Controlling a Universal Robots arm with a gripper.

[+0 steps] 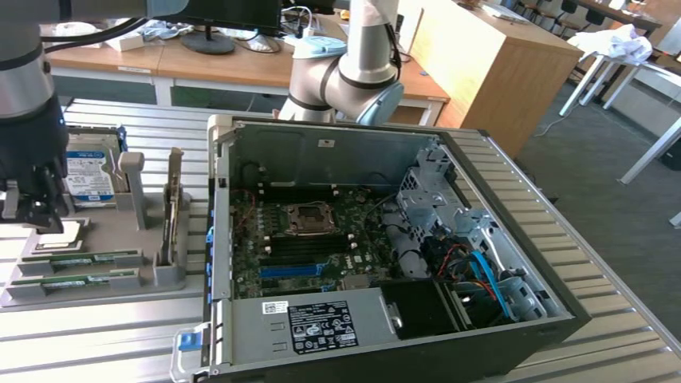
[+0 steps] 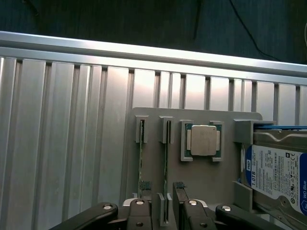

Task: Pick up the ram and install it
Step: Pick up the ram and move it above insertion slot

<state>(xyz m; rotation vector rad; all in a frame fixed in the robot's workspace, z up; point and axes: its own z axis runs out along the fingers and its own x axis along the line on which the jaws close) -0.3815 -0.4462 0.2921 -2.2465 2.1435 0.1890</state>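
Two ram sticks stand on edge in slots of a grey holder (image 2: 148,120). In the wrist view I see them from above as thin green lines, one ram stick (image 2: 165,163) and a second ram stick (image 2: 140,158) beside it. My gripper (image 2: 162,191) is open above the holder, and its dark fingertips (image 2: 178,186) straddle the first stick without touching it. In the exterior view my gripper (image 1: 32,209) hangs over the holder's end at that view's left, above the ram sticks (image 1: 80,260).
The holder also carries a square silver processor (image 2: 203,141) and a blue-labelled hard drive (image 2: 276,177). An open computer case (image 1: 352,159) with its motherboard (image 1: 309,239) lies to the exterior view's right of the holder (image 1: 159,275). All rest on a ribbed aluminium table (image 2: 62,143).
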